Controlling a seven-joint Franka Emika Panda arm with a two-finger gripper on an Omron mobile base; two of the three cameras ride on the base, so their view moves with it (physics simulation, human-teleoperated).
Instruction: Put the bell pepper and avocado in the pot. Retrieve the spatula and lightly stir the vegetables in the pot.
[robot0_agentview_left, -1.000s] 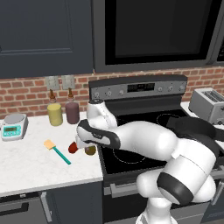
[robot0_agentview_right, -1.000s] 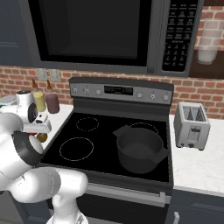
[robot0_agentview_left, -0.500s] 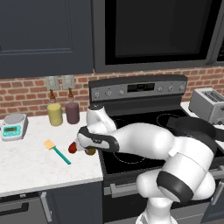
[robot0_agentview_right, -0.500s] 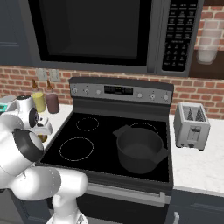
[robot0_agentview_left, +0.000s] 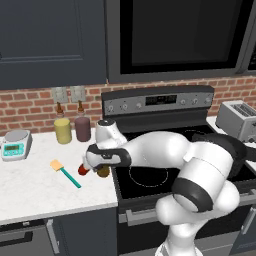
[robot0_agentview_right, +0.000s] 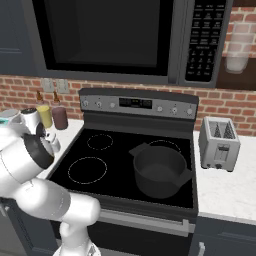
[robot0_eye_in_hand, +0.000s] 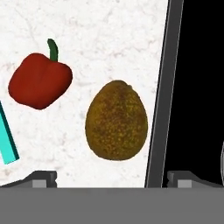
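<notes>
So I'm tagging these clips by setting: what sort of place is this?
A simulated home kitchen: a black stove with a pot on it, a microwave overhead, and a toaster on the marble counter.

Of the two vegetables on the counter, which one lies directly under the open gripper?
The olive-brown, egg-shaped avocado, centred between the fingertips; the dark red bell pepper lies off to one side.
</notes>
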